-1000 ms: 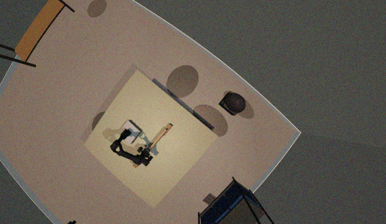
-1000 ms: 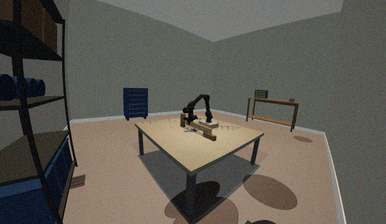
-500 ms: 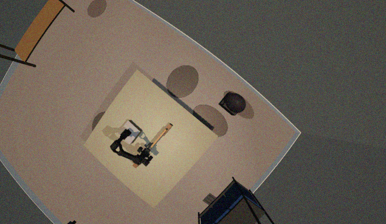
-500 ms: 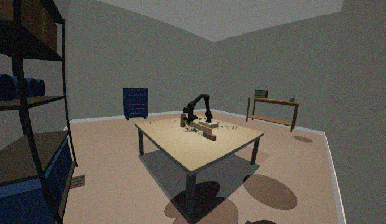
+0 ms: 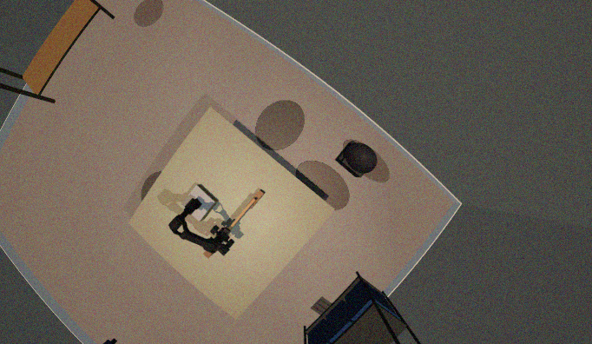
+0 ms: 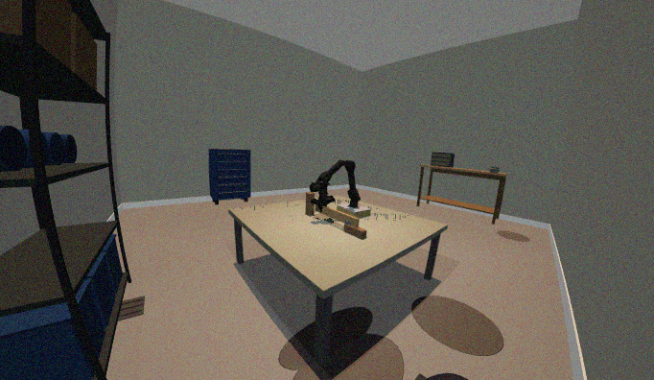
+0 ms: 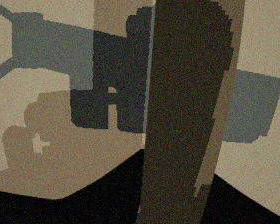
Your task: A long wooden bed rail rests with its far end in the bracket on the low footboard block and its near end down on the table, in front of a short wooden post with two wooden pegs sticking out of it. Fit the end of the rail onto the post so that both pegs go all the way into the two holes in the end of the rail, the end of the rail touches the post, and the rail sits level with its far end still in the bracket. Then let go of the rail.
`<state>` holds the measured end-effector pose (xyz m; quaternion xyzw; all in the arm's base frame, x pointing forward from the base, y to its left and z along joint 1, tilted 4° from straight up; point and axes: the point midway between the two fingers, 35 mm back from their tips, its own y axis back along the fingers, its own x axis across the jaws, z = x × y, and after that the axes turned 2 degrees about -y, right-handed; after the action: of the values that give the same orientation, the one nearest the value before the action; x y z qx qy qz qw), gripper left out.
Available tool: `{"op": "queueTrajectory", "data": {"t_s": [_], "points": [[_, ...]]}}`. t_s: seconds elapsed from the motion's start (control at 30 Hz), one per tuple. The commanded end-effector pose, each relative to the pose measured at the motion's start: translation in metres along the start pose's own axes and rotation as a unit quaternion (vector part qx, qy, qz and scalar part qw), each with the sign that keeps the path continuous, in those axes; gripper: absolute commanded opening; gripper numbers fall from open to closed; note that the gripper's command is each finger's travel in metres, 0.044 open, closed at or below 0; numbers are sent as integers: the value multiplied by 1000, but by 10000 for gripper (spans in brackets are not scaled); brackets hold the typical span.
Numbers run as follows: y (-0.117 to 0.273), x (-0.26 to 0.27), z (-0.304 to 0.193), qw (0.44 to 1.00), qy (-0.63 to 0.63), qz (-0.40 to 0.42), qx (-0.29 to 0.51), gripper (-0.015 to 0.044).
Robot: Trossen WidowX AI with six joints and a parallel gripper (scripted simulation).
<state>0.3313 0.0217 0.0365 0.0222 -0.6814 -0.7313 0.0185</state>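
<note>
The gripper (image 5: 224, 235) (image 6: 321, 205) (image 7: 163, 159) has two fingers, one on each side of one long wooden rail (image 5: 242, 214) (image 6: 341, 216) (image 7: 186, 100); the fingers pinch the rail. One black arm (image 5: 177, 225) (image 6: 346, 164) extends from the gripper to one pale base slab (image 5: 199, 194) (image 6: 364, 211), located toward the left corner of the tabletop (image 5: 251, 278) (image 6: 325, 261) (image 7: 263, 30) in the top view. One wooden post (image 5: 208, 254) (image 6: 310, 203) stands at the gripper end of the rail, nearest the lower-left edge in that view. One low footboard block (image 5: 261, 192) (image 6: 355, 231) lies at the far end, toward the upper-right edge. The rail spans the region between them

The exterior view shows the post upright and three table legs; the top view shows all four tabletop corners but only a small part of the post. The wrist view shows the two black fingers flanking the rail, with neither post nor block identifiable. Both pegs and both holes are indiscernible in all three views; seating of the joint cannot be determined
</note>
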Motion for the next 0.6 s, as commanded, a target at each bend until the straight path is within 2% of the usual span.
{"op": "queueTrajectory", "data": {"t_s": [0.0,0.57], "points": [[1,0,-2,1000,1,-3,-1,0],[0,-1,-7,1000,1,-3,-1,0]]}}
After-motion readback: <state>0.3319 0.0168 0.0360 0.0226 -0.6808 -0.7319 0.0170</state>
